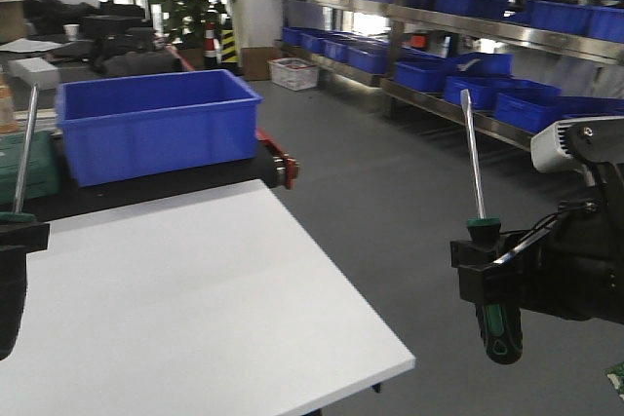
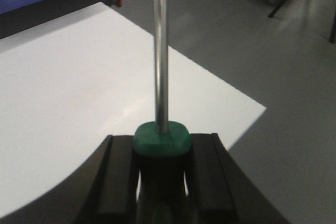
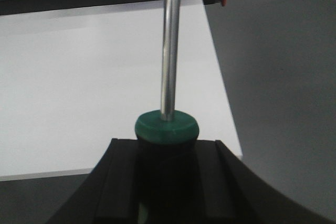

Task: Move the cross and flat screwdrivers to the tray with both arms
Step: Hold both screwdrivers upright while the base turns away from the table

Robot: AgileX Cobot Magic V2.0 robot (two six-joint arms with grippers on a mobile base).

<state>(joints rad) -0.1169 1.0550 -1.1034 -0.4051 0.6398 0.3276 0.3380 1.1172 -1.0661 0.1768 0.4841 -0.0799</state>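
Green handles are clamped upright: left screwdriver (image 1: 26, 143) in the left end effector (image 2: 163, 179) at 9 o'clock, right screwdriver (image 1: 473, 153) in the right end effector (image 3: 167, 179) at 3; blue bin (image 1: 156, 129) parked at 11.

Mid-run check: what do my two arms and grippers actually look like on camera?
The left gripper and right gripper are both matte black, each with two blocky, flat-faced fingers that flare outward toward the base. The right arm is black too, topped by a rounded light grey casing. No markings are visible.
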